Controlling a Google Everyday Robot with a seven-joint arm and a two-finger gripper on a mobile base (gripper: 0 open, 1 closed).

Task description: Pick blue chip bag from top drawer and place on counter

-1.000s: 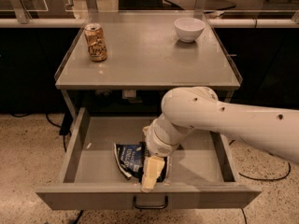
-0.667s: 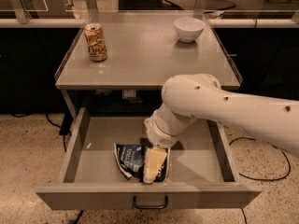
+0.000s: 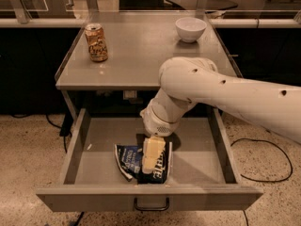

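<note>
From my one camera view, I see the gripper (image 3: 152, 160) down inside the open top drawer (image 3: 201, 160), right over the blue chip bag (image 3: 127, 158), which lies crumpled near the drawer's front middle; the gripper is open and does not have hold of it. The bag's white lettering is partly covered and I cannot read it whole. On the tabletop (image 3: 141, 60) stand a tan can (image 3: 96, 42), its label unreadable, and a white bowl (image 3: 190, 28).

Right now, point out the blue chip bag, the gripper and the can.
blue chip bag (image 3: 128, 158): camera view, left dark panel.
gripper (image 3: 148, 166): camera view, its tip, over the bag.
can (image 3: 96, 42): camera view, label.
</note>
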